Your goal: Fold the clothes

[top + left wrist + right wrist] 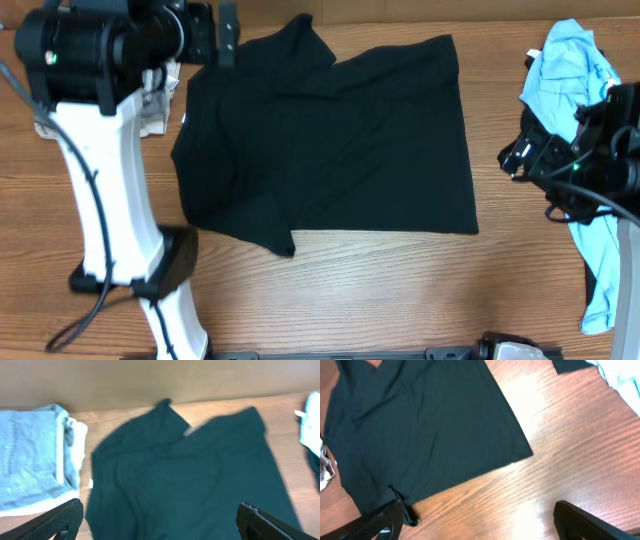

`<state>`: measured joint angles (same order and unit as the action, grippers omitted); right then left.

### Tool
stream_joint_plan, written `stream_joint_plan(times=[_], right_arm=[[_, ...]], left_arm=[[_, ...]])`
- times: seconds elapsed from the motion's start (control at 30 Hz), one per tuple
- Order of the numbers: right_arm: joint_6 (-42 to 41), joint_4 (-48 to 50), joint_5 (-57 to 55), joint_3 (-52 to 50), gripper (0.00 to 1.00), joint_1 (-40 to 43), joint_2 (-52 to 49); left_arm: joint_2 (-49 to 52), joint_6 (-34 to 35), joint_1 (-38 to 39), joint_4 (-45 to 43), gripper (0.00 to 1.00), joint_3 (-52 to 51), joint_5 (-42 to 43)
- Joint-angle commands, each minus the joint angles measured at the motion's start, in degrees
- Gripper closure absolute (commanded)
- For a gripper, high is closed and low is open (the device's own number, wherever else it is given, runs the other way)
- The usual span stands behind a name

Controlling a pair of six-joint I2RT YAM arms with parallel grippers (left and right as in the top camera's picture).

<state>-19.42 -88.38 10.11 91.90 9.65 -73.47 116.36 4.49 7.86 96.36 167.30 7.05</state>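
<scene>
Overhead, the black T-shirt (330,140) lies spread on the worktop (350,300), long axis running arm to arm, collar end nearest the left tool (215,38) (hem toward the right tool (522,160)). Left wrist: tool fully open, empty, shirt ahead. Right wrist: tool fully open, empty, hem corner ahead.

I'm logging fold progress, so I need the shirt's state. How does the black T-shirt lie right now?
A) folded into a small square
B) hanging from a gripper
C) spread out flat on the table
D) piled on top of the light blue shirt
C: the overhead view shows the black T-shirt lying open on the wooden table, with both sleeves out and no fold made yet.
</scene>
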Motion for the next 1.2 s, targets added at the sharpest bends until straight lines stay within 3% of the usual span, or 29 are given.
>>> stream_joint_plan(times=[0.0,0.17,0.3,0.53,0.63,0.8,1.17], right_arm=[[0.3,-0.2,0.4,-4.1,0.01,-0.3,3.6],[0.1,3.3,2.8,-14.6,0.00,-0.3,8.2],[-0.1,9.3,6.1,-24.2,0.00,-0.3,9.2],[-0.3,19.3,8.0,-34.3,0.00,-0.3,8.3],[-0.3,21.7,8.0,-36.2,0.00,-0.3,7.9],[-0.2,23.0,7.4,-36.6,0.00,-0.3,7.2],[-0.2,24.0,7.3,-36.6,0.00,-0.3,7.1]], left_arm=[[-6.6,4.0,3.2,0.4,0.00,-11.8,-2.5],[-17.0,11.0,8.1,0.4,0.00,-37.6,-10.3],[-18.1,14.0,8.6,-2.3,0.00,-53.0,-13.0],[-16.5,15.0,8.3,-24.1,0.00,-76.2,-8.0],[-14.7,13.2,8.3,-35.1,0.05,-84.0,-5.2],[-8.4,10.2,8.3,-45.6,0.09,-91.1,-2.6],[1.9,8.8,8.3,-44.5,0.15,-91.2,-2.8]])
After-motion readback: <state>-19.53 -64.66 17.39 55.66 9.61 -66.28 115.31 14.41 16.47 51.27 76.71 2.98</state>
